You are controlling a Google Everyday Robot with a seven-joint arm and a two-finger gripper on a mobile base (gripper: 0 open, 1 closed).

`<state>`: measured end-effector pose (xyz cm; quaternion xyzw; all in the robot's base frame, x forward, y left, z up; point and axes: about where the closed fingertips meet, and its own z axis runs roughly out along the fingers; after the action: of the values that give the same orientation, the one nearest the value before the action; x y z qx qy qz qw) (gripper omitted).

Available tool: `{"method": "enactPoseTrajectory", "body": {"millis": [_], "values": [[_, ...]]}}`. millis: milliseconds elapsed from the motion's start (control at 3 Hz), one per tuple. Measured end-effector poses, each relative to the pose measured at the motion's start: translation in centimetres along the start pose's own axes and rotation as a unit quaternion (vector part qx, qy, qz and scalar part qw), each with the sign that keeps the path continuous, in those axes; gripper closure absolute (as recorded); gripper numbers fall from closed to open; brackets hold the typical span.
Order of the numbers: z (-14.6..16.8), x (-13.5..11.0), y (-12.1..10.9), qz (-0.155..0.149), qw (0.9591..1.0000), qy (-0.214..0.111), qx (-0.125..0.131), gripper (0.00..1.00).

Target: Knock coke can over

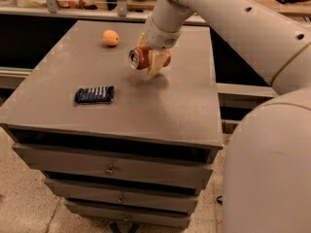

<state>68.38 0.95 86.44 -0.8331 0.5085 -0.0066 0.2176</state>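
Observation:
The coke can point(141, 58) is red with a silver top. It lies on its side between my gripper's fingers, top pointing left, over the far middle of the grey table point(160, 106). My gripper point(148, 57) comes down from the white arm point(218, 13) and is opening around the can. One cream finger point(155, 64) crosses the can's front, and the other shows behind it. A shadow lies on the table just under the can. The can does not touch the surface.
A small round orange fruit point(111, 37) sits at the far left of the table. A flat dark blue snack packet point(95, 94) lies at the near left. The table has drawers point(112, 169) below. A shelf edge runs behind it.

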Motion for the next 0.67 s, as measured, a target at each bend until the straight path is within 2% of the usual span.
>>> {"method": "enactPoseTrajectory", "body": {"millis": [333,667], "values": [[0.34,-0.32,0.44,-0.007,0.9998,-0.007,-0.014,0.04],[0.47,-0.57,0.65,-0.010,0.9997,-0.012,-0.020,0.00]]}}
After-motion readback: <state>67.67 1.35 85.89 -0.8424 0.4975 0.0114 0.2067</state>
